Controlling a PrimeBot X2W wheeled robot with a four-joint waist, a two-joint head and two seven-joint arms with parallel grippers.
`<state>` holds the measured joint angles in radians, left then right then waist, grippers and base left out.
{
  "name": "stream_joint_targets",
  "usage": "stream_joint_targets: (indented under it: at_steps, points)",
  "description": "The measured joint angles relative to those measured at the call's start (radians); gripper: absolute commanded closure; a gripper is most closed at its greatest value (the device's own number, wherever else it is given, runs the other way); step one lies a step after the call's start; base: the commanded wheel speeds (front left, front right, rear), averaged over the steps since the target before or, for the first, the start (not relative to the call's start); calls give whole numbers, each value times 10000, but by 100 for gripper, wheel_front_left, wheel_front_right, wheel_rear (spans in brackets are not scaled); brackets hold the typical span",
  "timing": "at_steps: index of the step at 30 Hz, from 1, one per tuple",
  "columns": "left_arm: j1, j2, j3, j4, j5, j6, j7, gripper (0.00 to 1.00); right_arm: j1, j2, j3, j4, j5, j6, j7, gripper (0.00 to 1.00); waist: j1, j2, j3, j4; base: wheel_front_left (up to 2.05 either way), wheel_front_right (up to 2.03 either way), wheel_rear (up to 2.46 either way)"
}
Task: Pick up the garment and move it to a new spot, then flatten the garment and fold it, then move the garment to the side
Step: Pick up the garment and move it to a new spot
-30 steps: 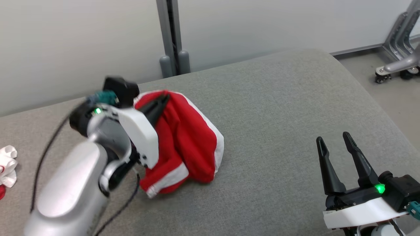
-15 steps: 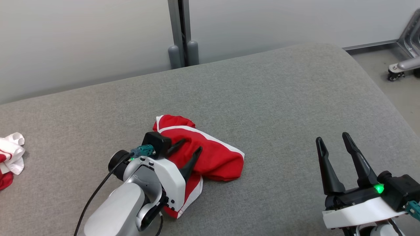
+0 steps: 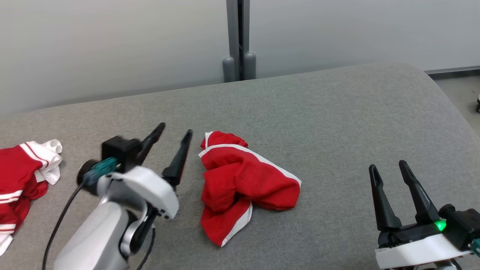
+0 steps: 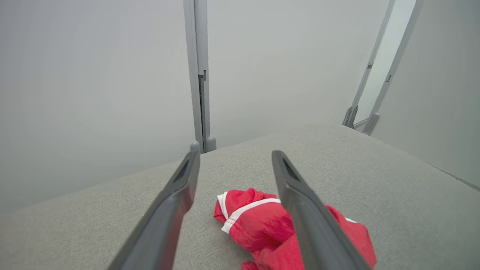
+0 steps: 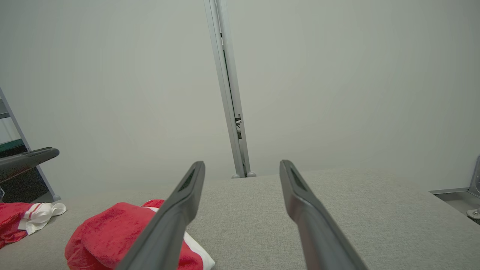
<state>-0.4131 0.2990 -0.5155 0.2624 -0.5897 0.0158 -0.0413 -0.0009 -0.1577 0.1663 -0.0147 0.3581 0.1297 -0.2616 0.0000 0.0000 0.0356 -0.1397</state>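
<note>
Since a second ago our left hand (image 3: 175,129) has let go of the red garment (image 3: 240,183) — then its fingers were clenched in the cloth and held it up off the grey surface (image 3: 337,123); now they stand parted and empty, drawn back clear of it. Our head has turned as well, so the whole scene sits differently in its view, and we do not count that as a move of the things.

The garment lies crumpled in a heap on the surface, just beside the left hand on its right side, apart from the fingertips. White trim runs along its edges, and one white-edged flap trails back toward us. From the left wrist we see the heap low beyond the fingers, partly behind the right one.

Our right hand (image 3: 387,165) hangs well apart from the garment, which lies off to its left. Its two fingers are spread with nothing between them — released. From its wrist the heap shows behind the left finger.

A second bundle of red and white cloth (image 3: 22,168) lies well to the left of the left hand. Beyond both hands a grey post (image 3: 238,37) rises against the pale wall (image 3: 112,45).
</note>
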Motion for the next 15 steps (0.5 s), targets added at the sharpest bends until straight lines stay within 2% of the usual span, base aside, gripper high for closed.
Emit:
stream_joint_targets:
  at_steps: [1, 6, 9, 15]
  points:
    - [0, 0, 0, 0, 0, 0, 0, 0, 0, 0, 0, 0, 0, 0, 0, 0, 0, 0, 0, 0, 0, 0, 0]
    - [1331, 443, 815, -780, -198, 878, -694, 0, 328, -17, -228, -4, 52, 0, 0, 0, 0, 0, -175, 294, 0, 0, 0]
    - [2122, 470, 1214, -1388, -257, 1419, -1333, 0, 519, 8, -518, -13, 73, 0, -2, 0, 0, 0, -269, 446, 0, 0, 0]
    - [3263, 272, 1446, -2048, -169, 1804, -1967, 0, 885, 165, -746, -31, 75, 0, 0, 0, 0, 0, -351, 753, 0, 0, 0]
